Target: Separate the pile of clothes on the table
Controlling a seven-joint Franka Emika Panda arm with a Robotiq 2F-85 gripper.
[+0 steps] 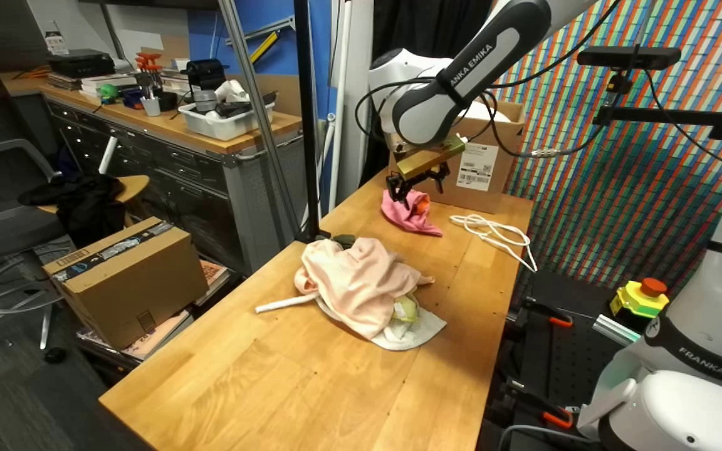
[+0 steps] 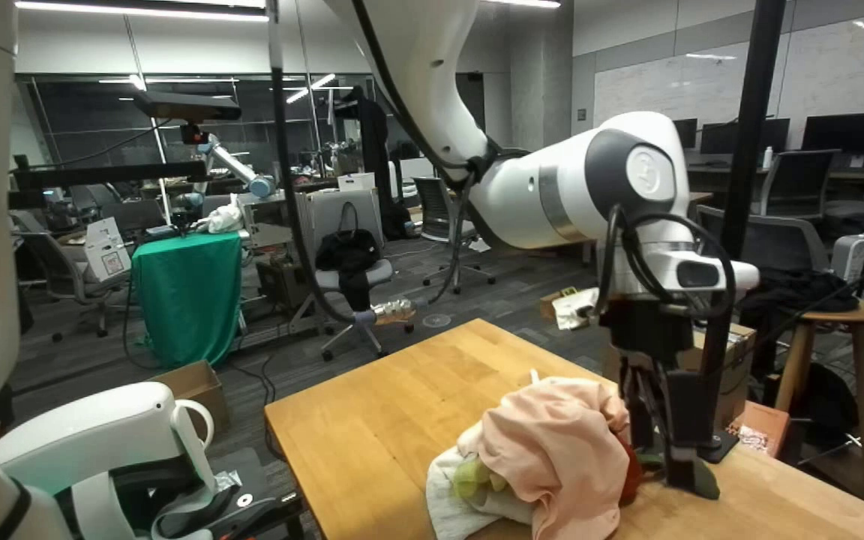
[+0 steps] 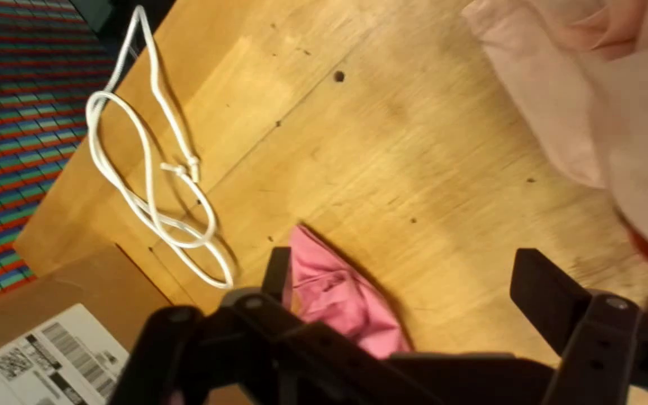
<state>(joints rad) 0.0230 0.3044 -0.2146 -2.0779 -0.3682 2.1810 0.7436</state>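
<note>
Below centre in an exterior view, the table (image 1: 311, 394) bears one peach cloth (image 1: 361, 282) heaped over one white cloth (image 1: 420, 333) and one yellow-green cloth (image 1: 409, 302). Beyond, near centre, one pink cloth (image 1: 406, 216) lies beneath the gripper (image 1: 423, 193), its two fingers spread wide; right of centre, one white cord (image 1: 477, 220), then one cardboard box (image 1: 503, 172).

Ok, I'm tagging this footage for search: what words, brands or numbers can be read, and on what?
"ANKA EMIKA": on the arm, the name's start hidden.
"FRANKA EMIKA": on the dark band, far right of an exterior view.
Shipping label on a brown box: too blurred.
Tape on another box: too small.
No numbers readable.
</note>
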